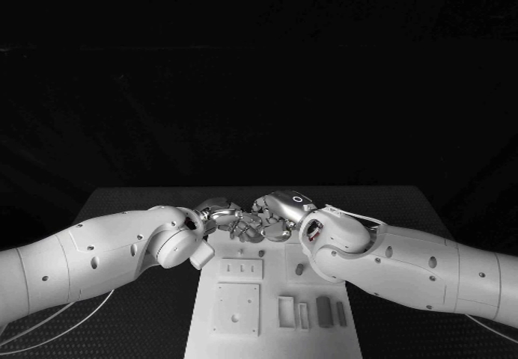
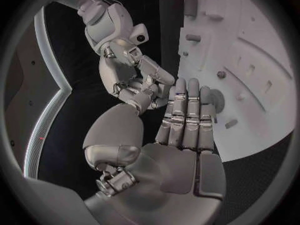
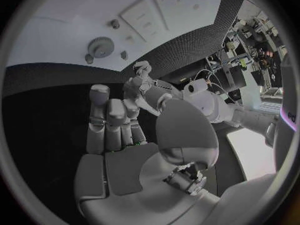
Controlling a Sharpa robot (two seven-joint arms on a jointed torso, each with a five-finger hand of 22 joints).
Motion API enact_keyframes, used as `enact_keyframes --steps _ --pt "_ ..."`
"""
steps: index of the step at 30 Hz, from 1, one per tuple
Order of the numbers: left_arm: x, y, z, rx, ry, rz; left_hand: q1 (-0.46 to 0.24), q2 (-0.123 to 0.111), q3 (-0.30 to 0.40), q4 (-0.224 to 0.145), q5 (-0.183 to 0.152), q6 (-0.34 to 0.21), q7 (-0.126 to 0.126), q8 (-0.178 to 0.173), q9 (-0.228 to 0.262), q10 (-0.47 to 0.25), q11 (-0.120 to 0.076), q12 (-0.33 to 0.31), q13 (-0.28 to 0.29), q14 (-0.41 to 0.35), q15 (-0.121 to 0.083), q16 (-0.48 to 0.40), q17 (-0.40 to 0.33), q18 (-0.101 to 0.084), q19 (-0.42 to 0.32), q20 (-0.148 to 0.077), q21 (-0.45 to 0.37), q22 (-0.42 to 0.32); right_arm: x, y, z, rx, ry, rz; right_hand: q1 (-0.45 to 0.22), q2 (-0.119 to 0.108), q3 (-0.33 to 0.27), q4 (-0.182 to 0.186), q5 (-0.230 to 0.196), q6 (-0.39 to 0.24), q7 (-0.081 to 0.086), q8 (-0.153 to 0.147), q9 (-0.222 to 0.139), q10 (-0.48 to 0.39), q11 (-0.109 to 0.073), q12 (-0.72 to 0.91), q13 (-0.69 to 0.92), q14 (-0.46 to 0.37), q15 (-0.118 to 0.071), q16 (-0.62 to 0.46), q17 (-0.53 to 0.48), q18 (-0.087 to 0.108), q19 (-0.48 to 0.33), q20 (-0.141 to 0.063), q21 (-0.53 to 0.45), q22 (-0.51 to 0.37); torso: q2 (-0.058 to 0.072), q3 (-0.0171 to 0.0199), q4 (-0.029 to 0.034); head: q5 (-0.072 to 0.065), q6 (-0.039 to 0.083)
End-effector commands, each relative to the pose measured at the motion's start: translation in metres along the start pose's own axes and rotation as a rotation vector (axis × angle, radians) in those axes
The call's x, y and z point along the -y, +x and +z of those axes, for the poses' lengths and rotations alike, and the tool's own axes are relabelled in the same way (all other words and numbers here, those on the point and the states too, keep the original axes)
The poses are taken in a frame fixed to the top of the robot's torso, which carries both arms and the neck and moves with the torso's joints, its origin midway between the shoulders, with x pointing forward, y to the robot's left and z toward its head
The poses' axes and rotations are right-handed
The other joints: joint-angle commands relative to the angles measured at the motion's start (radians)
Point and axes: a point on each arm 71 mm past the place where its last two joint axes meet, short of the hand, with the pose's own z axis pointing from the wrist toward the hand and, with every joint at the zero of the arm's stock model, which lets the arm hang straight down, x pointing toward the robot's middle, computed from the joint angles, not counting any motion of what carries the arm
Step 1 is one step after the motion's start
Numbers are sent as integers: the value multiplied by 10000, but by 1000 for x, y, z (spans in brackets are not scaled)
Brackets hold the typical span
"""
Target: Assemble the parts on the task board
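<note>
In the head view I'm seeing the task board (image 1: 270,314) lying bottom centre on the surface, grey parts (image 1: 323,308) sitting in its recesses. Left hand (image 1: 221,217) and right hand (image 1: 275,213) are crowding together at centre; I'm risking a collision. In the left wrist view, fingers (image 2: 186,115) are extending straight, holding nothing. In the right wrist view, fingers (image 3: 106,122) are likewise extending empty.

Black table (image 1: 432,206) w/ textured matte top spans the scene under the white plate, its far edge meeting a dark backdrop; thin pale cables (image 1: 65,318) curve over it nr both front corners.
</note>
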Motion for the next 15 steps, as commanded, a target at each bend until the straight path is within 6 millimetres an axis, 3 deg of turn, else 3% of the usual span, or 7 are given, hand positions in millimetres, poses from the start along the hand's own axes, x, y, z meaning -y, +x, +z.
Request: enact_keyframes --steps 1,5,12,13,15 --pt "6 3 2 -128 229 -115 -1 57 100 11 -22 81 8 38 -18 64 -7 60 12 50 -22 40 12 94 0 -32 50 142 -6 4 -1 -210 -173 -36 -14 -125 55 -5 -16 1997 -367 -7 2 -508 -416 -33 -17 -22 -78 -60 -16 268 29 -21 14 115 4 1 -4 -1 -14" --pt "5 4 2 -114 59 -110 -152 -87 190 85 -11 186 -24 51 -40 152 -42 73 40 107 -44 75 31 70 13 -52 73 145 -7 5 -1 -239 -186 -36 -15 -130 69 -5 -16 2001 -368 -7 3 -504 -417 -34 -18 -20 -79 -63 -17 268 32 -21 12 114 -2 5 -2 -10 -15" --pt "5 6 3 -208 -107 -102 -202 -128 194 104 -11 228 -37 63 -41 190 -59 85 51 136 -56 95 41 64 17 -59 80 146 -6 6 0 -318 -128 -79 -15 -132 72 -5 -16 2002 -368 -7 3 -503 -417 -34 -18 -19 -79 -63 -17 268 32 -21 11 113 0 -5 3 -31 -14" --pt "5 6 3 -213 -124 -101 -486 -371 39 224 -17 280 -45 79 -41 240 -71 103 66 177 -64 124 56 43 28 -56 89 146 -6 6 0 -326 -131 -81 -13 -134 79 -5 -16 2004 -369 -7 4 -502 -418 -35 -19 -18 -79 -64 -18 268 33 -21 10 113 0 -6 3 -31 -14" --pt "5 7 3 -224 -153 -98 -593 -477 12 269 -16 295 -61 71 -54 248 -82 95 71 179 -82 134 63 50 32 -85 94 144 -6 7 0 -330 -122 -86 -13 -136 83 -5 -16 2005 -369 -7 4 -501 -418 -35 -19 -17 -80 -64 -18 268 34 -21 10 113 -1 -4 3 -36 -17"
